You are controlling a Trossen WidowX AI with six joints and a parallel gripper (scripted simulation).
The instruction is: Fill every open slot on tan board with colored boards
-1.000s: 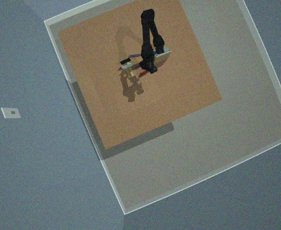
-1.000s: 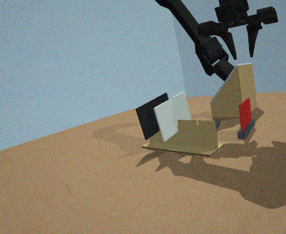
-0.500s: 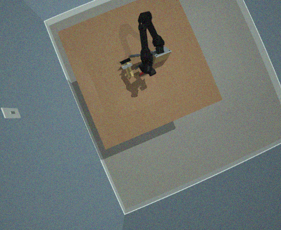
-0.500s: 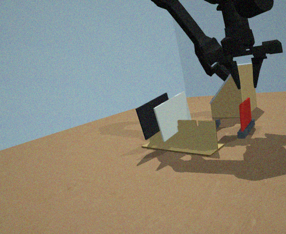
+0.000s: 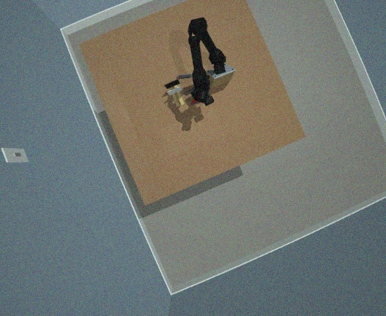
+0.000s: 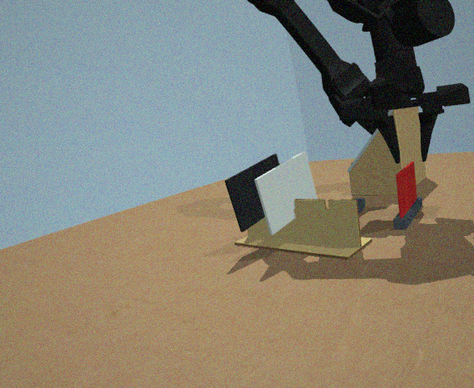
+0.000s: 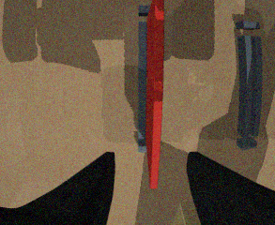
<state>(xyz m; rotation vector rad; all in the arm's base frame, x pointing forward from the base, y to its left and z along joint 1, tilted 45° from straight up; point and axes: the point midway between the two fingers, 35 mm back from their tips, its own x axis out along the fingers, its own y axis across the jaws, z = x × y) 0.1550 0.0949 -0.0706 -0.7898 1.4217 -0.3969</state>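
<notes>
1. Gripper [image 6: 411,160] [image 7: 151,154] above the red board [image 6: 406,190] [image 7: 155,112] — fingers open, one each side, gripping nothing.
2. Red board upright in its blue holder [image 6: 408,213] [image 7: 142,80].
3. Tan board [image 6: 329,225] standing, one open slot; white board [image 6: 287,194] and black board [image 6: 250,194] crosswise on it.
4. No readable writing.
5. Wood-brown table [image 5: 199,146] [image 6: 187,317], blue-grey walls [image 6: 124,104].
6. Tan board's slotless end edge near the red board's holder — a gap between.
</notes>
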